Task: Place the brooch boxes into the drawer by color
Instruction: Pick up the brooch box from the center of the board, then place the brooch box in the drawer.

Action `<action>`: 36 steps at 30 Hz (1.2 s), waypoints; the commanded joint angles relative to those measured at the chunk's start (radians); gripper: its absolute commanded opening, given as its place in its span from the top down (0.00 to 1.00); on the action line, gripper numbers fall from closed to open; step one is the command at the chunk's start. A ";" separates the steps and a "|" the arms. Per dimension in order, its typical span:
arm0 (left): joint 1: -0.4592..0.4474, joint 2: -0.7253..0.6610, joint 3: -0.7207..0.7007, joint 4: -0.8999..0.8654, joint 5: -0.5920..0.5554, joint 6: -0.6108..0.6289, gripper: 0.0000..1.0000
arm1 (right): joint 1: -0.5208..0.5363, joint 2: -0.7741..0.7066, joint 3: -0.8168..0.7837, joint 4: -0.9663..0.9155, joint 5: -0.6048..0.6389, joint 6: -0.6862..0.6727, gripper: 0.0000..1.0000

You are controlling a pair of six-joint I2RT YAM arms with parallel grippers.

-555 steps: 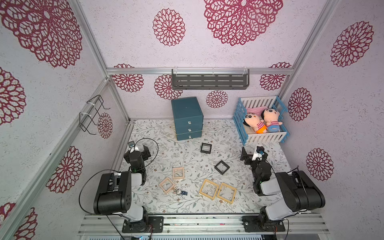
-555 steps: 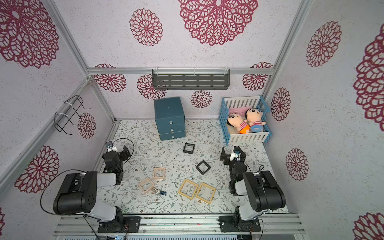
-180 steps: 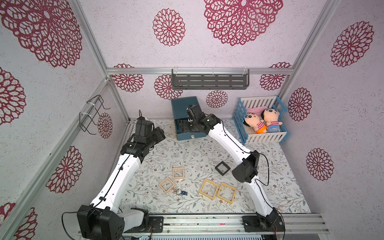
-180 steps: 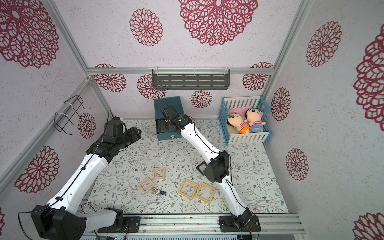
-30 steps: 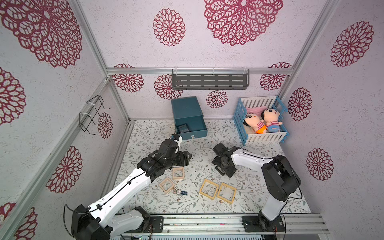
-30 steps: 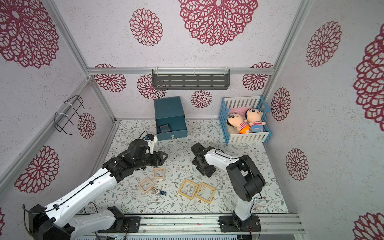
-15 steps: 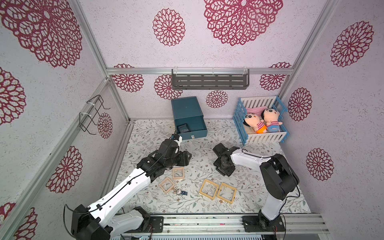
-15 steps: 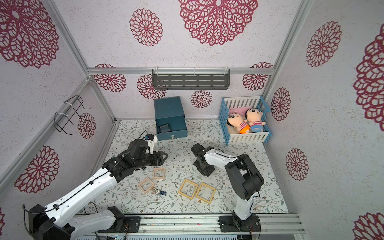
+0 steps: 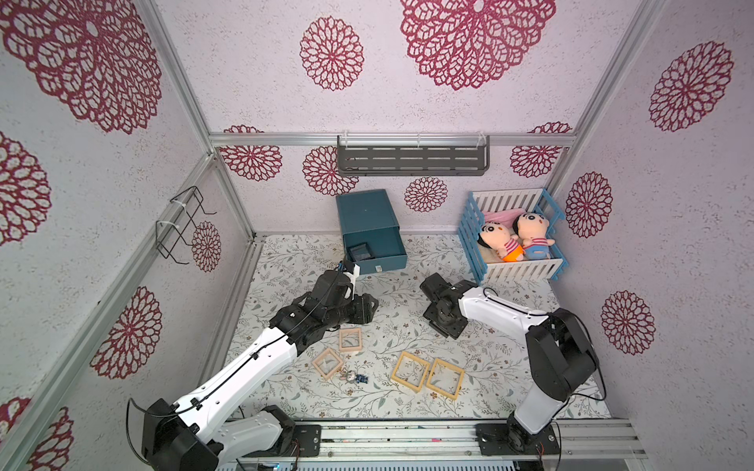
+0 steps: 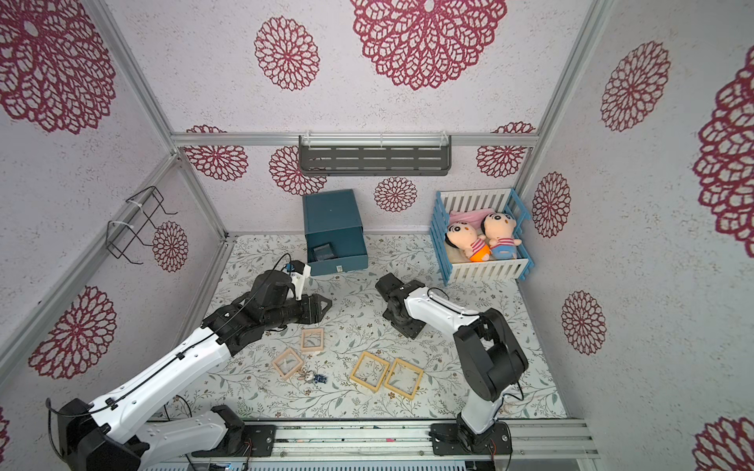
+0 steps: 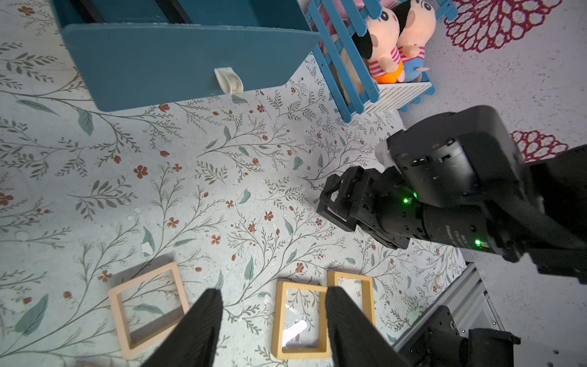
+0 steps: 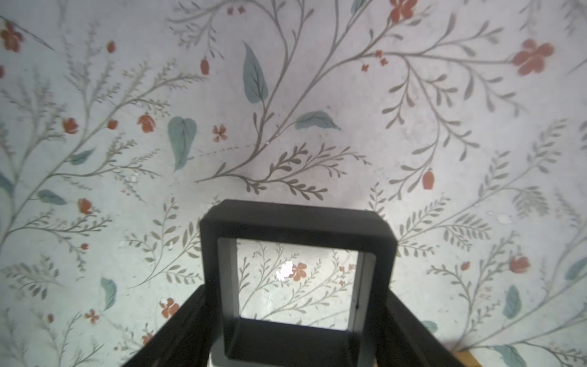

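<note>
My right fingers (image 12: 179,330) pinch a black brooch box (image 12: 298,219) by two opposite sides, low over the counter (image 9: 485,387) and well apart from the teal chest (image 9: 365,212); I cannot tell whether it rests on the counter or hangs just clear of it; the chest's top drawer (image 9: 381,261) stands pulled out with the other black box (image 9: 359,251) lying inside; my left fingers (image 11: 198,330) hang spread and empty, near the pale pink boxes (image 9: 350,339). The danger, as I judge it, is the hold: the frame looks smooth and is caught only by its edges, so a quick swing could let it pivot or slip out; carried too low, it could knock the drawer's front wall and spill short; my left wrist hangs just before that drawer, near the path, so the arms could brush. The two yellow-tan boxes (image 9: 410,371) lie side by side near the front, a tiny trinket (image 9: 354,378) just beside one pink box; a floral sheet covers the counter; the walls bear red rosettes, with a grey shelf (image 9: 412,160), a wire rack (image 9: 179,222), and a blue-and-white crib (image 9: 518,271) holding two dolls (image 9: 495,240).
</note>
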 commanded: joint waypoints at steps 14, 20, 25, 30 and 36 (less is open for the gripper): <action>0.069 0.102 0.297 -0.256 -0.210 -0.018 0.41 | 0.055 0.132 0.728 -0.309 0.157 -0.582 0.51; 0.136 0.164 0.426 -0.374 -0.302 -0.067 0.39 | 0.093 0.406 1.260 -0.481 0.137 -0.708 0.53; 0.158 0.182 0.475 -0.393 -0.323 -0.057 0.39 | 0.100 0.480 1.393 -0.457 0.060 -0.731 0.54; 0.172 0.184 0.466 -0.386 -0.317 -0.061 0.39 | 0.125 0.502 1.395 -0.361 0.055 -0.805 0.54; 0.178 0.190 0.465 -0.382 -0.306 -0.055 0.39 | 0.123 0.550 1.398 -0.294 0.069 -0.840 0.54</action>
